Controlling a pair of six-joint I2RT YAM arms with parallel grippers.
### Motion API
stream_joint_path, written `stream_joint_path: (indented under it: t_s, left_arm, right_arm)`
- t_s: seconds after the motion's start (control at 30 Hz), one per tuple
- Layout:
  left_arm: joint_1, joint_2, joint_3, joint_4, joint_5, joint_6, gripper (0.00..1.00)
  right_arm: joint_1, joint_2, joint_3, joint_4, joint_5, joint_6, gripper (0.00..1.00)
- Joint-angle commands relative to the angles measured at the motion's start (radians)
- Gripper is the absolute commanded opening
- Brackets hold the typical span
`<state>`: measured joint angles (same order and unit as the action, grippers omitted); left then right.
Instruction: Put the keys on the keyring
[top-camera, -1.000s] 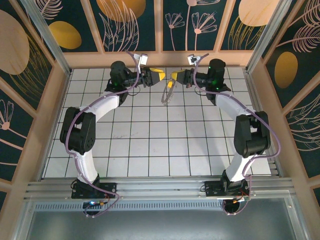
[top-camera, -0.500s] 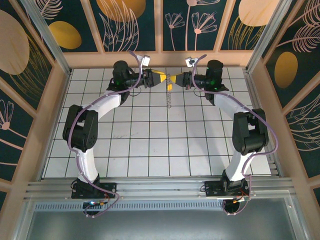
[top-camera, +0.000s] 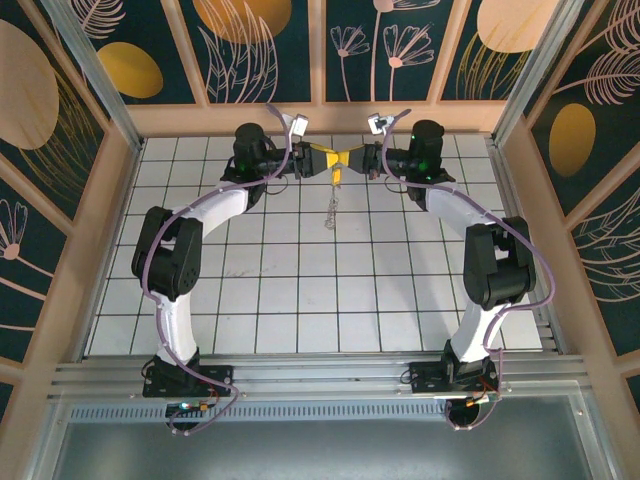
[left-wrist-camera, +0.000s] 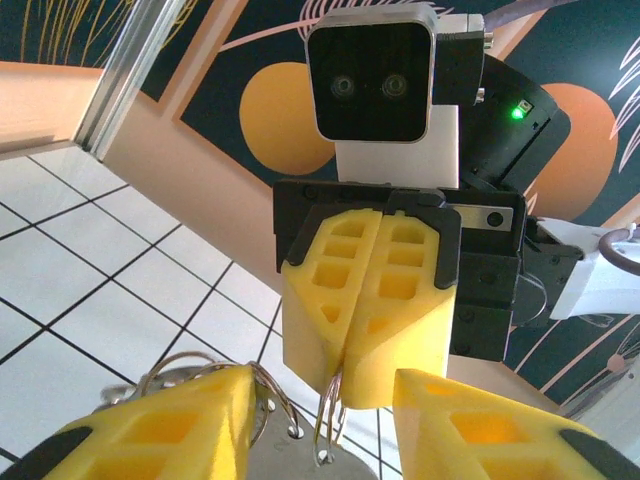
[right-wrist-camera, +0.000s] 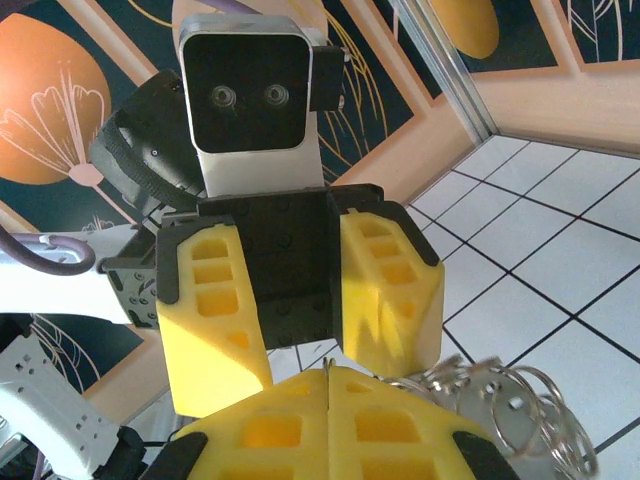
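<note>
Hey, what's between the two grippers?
The keyring, seen in the left wrist view: the shut right gripper pinches it, its loops reaching into the open left gripper.

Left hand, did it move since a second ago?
Yes. The left hand slid right, toward the right hand, judged against the back wall's middle wooden post.

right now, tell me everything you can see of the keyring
The keyring is thin silvery metal: several overlapping wire coils with a flat silvery piece, pierced by small holes, among them. It is held up over the far middle of the table, its wire pinched in the shut right gripper. From above, the rest hangs down as a thin, slightly slanted strand. The open left gripper faces it closely, one yellow tip either side; whether they touch it I cannot tell.
</note>
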<state>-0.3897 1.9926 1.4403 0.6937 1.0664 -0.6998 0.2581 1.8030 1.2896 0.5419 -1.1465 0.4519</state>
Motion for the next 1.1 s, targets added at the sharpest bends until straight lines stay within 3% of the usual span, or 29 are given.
stream_joint_path:
  t_s: [0.0,0.23,0.53,0.63,1.07]
  left_arm:
    - [-0.007,0.007,0.032,0.012,0.02,0.004,0.37]
    - [-0.01,0.006,0.026,0.029,0.017,-0.003,0.26]
    - [-0.008,-0.006,0.013,0.029,-0.003,0.011,0.24]
    - [-0.008,-0.008,0.011,0.023,-0.003,0.017,0.16]
    - [-0.009,-0.015,-0.007,0.026,0.022,0.025,0.16]
  right_arm:
    - [0.007,0.01,0.041,0.062,-0.022,0.011,0.0]
    - [0.007,0.011,0.039,0.061,-0.021,0.007,0.0]
    - [0.003,0.01,0.038,0.033,-0.014,-0.016,0.0]
    - [0.0,0.009,0.036,0.032,-0.012,-0.016,0.0]
    - [0.001,0.019,0.044,0.053,-0.005,0.007,0.0]
